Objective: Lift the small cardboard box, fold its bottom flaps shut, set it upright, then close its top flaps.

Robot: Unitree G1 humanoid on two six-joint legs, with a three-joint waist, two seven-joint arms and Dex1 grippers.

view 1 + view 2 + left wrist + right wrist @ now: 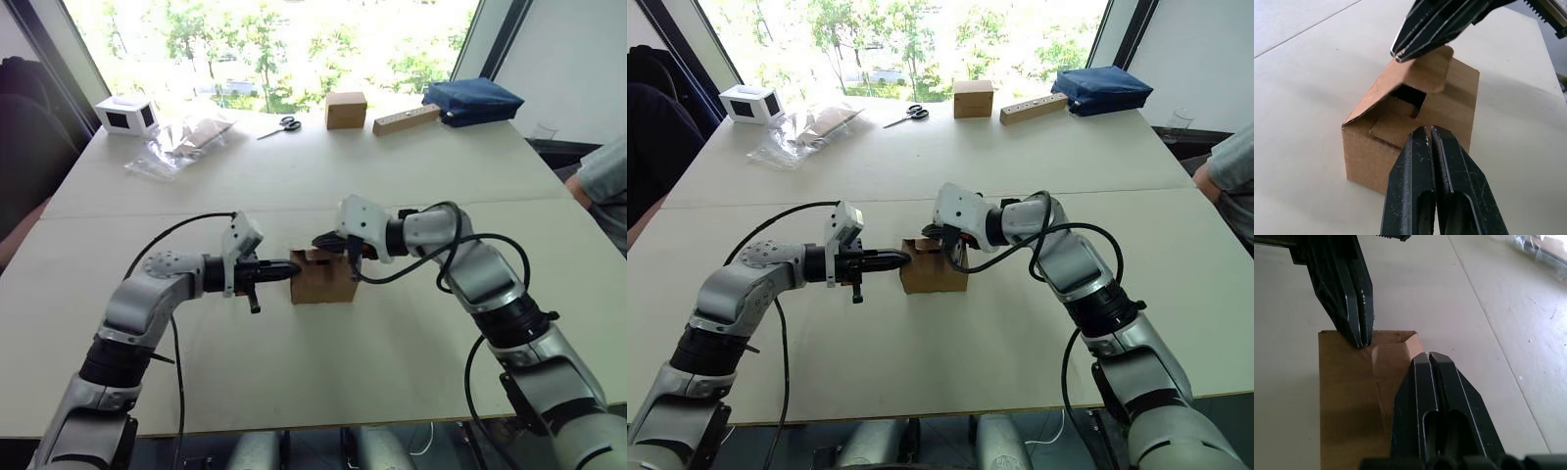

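The small cardboard box [324, 285] stands upright on the white table [294, 186], between my two arms. Its top flaps [1422, 74] are partly folded: one lies flat inside the opening, and a rounded one stands tilted over a dark gap. My left gripper [293, 266] is shut and its tip rests on the flat inner flap [1393, 129] at the box's left edge. My right gripper [329, 244] is shut too, with its tip on the raised flap [1393, 355] from above. The bottom flaps are hidden under the box.
At the far edge stand a squarer tan box [346, 110], scissors [284, 124], a wooden block [405, 119] and a blue bag [472, 101]. Clear plastic bags [181, 142] and a white device [125, 116] lie far left. A person's sleeve [602, 168] shows at the right.
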